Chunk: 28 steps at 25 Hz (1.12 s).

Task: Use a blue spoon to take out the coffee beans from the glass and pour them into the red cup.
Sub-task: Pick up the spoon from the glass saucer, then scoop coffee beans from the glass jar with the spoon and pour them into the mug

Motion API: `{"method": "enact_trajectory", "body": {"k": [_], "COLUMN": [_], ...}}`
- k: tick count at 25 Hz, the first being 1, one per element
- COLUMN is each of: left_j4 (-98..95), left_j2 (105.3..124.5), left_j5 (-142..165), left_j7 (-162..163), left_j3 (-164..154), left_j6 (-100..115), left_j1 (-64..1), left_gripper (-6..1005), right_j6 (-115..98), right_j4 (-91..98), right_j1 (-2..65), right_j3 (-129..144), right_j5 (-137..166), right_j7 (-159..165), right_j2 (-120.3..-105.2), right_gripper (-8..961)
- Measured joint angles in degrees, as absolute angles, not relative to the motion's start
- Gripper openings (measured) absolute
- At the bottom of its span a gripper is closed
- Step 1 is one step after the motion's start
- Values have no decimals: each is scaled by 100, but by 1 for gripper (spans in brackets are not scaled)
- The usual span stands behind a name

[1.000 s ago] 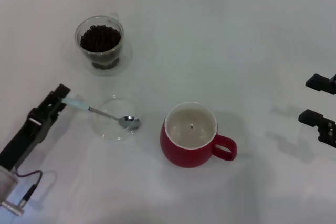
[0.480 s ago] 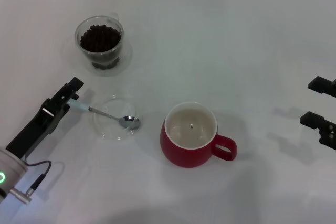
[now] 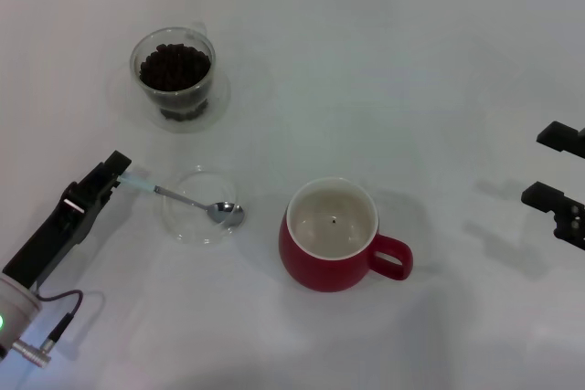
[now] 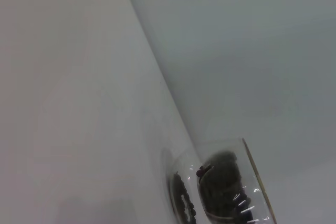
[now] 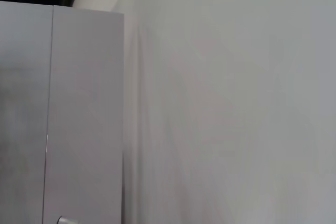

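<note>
The blue spoon lies with its silver bowl in a flat clear dish and its pale handle pointing left. My left gripper is at the tip of that handle, low over the table. The glass stands at the back left, filled with coffee beans. The glass also shows in the left wrist view, with the coffee beans inside it. The red cup stands in the middle, handle to the right, with one dark speck inside. My right gripper is open and empty at the right edge.
The white table carries only these things. The dish sits between the left gripper and the red cup. A cable hangs from the left arm at the front left. The right wrist view shows only a grey panel and the pale surface.
My left gripper went forward past the spoon's handle end, then drew back to its tip. The spoon, dish, glass and cup have not moved. The right gripper barely shifted.
</note>
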<state>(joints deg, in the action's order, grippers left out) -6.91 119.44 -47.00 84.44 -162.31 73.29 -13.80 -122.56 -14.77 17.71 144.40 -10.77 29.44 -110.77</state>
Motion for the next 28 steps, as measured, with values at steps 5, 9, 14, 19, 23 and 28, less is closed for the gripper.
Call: {"method": "enact_trajectory", "body": {"k": [5, 9, 14, 19, 23, 28], "left_j4": [-670, -644, -350, 42, 999, 1493], "left_j2": [11919, 11900, 11856, 11852, 11805, 11599], "left_j5": [-4721, -4721, -4721, -4781, -5141, -5231], "left_j7": [8436, 8436, 8482, 8594, 8903, 9322], "left_j3": [-16231, -16234, -16167, -16139, -16151, -16185], "left_j6": [7332, 7367, 7874, 8429, 9471, 9733], "left_j1": [-1441, -1486, -1521, -1591, -1884, -2310], "left_gripper": [262, 183, 131, 123, 124, 125], "right_j6": [-12255, -12268, -12275, -12294, -12268, -12255], "right_j4": [-1477, -1465, -1466, -1439, -1443, -1425], "right_j1": [1784, 1774, 1792, 1844, 1881, 1910], "right_j3": [14440, 14440, 14440, 14447, 14465, 14467], "right_j5": [-1081, -1098, -1100, -1100, -1099, -1099], "right_j7": [2944, 2944, 2936, 2904, 2894, 2835], "right_j2": [-11084, -11096, -11146, -11187, -11237, -11293], "right_gripper": [592, 592, 592, 592, 592, 592]}}
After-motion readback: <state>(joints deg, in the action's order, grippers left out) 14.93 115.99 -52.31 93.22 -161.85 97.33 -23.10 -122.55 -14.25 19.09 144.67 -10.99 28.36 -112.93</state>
